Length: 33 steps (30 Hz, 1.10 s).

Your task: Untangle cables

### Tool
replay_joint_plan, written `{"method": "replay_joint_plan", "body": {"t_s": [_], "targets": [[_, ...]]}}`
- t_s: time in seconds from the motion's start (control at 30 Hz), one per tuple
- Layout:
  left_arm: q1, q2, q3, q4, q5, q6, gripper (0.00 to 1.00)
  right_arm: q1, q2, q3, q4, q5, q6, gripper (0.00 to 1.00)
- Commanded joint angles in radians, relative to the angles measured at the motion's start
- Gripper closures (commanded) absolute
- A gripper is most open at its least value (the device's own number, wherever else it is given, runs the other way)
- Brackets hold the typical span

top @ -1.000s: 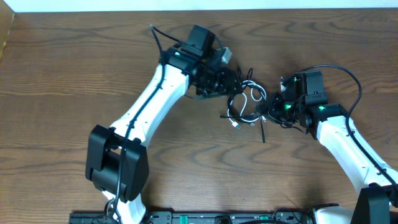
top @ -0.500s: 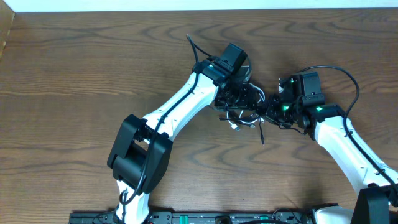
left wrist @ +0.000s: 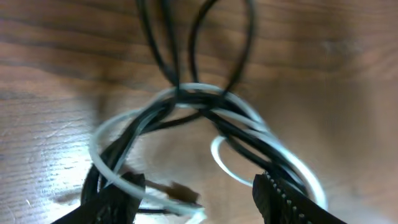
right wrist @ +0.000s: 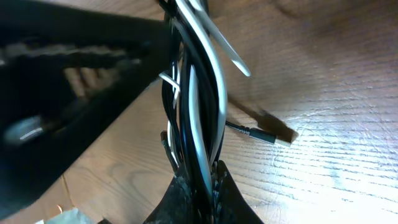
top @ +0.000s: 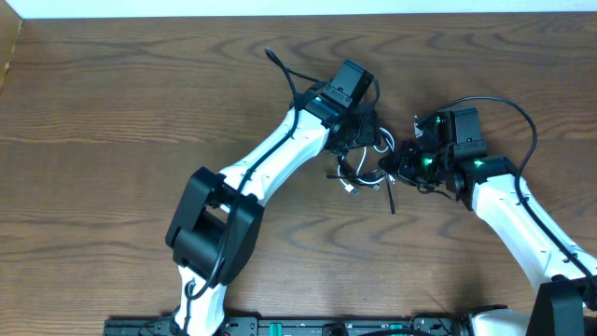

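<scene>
Swinging across the counter [top: 112,112] over the past second, the left arm [top: 280,154] has carried the left gripper [top: 366,140] a little closer to the right gripper [top: 401,168], the overhead view shows. The right gripper has held its place. The cables [top: 364,173], a tangle of black and white loops, are held up off the counter in the right gripper, between it and the left gripper. One black end [top: 393,201] trails away below the right gripper.

From the left wrist, the left gripper [left wrist: 196,202] stands spread, its fingers [left wrist: 109,199] wide apart at the bottom of the view, with the cables [left wrist: 186,102] between and beyond them. The white cable [left wrist: 94,146] loops around a bunch of black cables [left wrist: 249,143], and two black loops rise past the knot.

From the right wrist, the right gripper [right wrist: 199,190] is pressed together on the cables [right wrist: 196,93], black and white strands running straight up from its fingertips. A small plug [right wrist: 273,137] hangs above the counter [right wrist: 336,93] near the right gripper. The left arm [right wrist: 68,74], dark and blurred, fills the view on the far side of the cables from the right gripper.
</scene>
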Motion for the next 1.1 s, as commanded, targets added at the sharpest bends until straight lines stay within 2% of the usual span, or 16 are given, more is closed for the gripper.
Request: {"method": "replay_joint_plan", "body": {"t_s": [0.0, 0.03, 0.13, 0.23, 0.3, 0.47, 0.6, 0.83, 0.97, 1.07], "targets": [[-0.001, 0.060, -0.004, 0.001, -0.051, -0.049, 0.40, 0.005, -0.006, 0.003, 0.015, -0.041, -0.057, 0.99], [-0.002, 0.068, -0.004, 0.001, -0.051, -0.063, 0.40, 0.005, -0.006, 0.003, 0.015, -0.044, -0.064, 0.99], [-0.001, 0.088, -0.004, 0.002, -0.051, -0.090, 0.59, 0.006, -0.006, 0.002, 0.014, -0.043, -0.084, 0.99], [0.005, 0.090, -0.004, 0.005, -0.080, -0.090, 0.69, 0.006, -0.006, 0.002, 0.019, -0.035, -0.090, 0.99], [0.019, 0.089, -0.004, 0.017, -0.084, -0.090, 0.92, 0.006, -0.006, 0.003, 0.035, -0.035, -0.090, 0.99], [0.065, 0.077, -0.003, 0.016, -0.079, -0.089, 0.92, 0.006, -0.006, 0.002, 0.028, 0.019, -0.089, 0.99], [0.130, 0.017, -0.003, 0.016, 0.000, -0.056, 0.93, 0.006, -0.006, 0.002, -0.021, 0.150, -0.089, 0.99], [0.282, -0.133, -0.003, -0.054, 0.252, 0.080, 0.93, 0.006, 0.003, 0.002, -0.076, 0.366, -0.091, 0.99], [0.356, -0.177, -0.003, -0.134, 0.420, 0.185, 0.93, 0.006, 0.021, 0.002, -0.068, 0.420, -0.093, 0.99], [0.393, -0.187, -0.003, -0.207, 0.475, 0.269, 0.93, 0.006, 0.050, 0.002, -0.064, 0.419, -0.093, 0.99]]}}
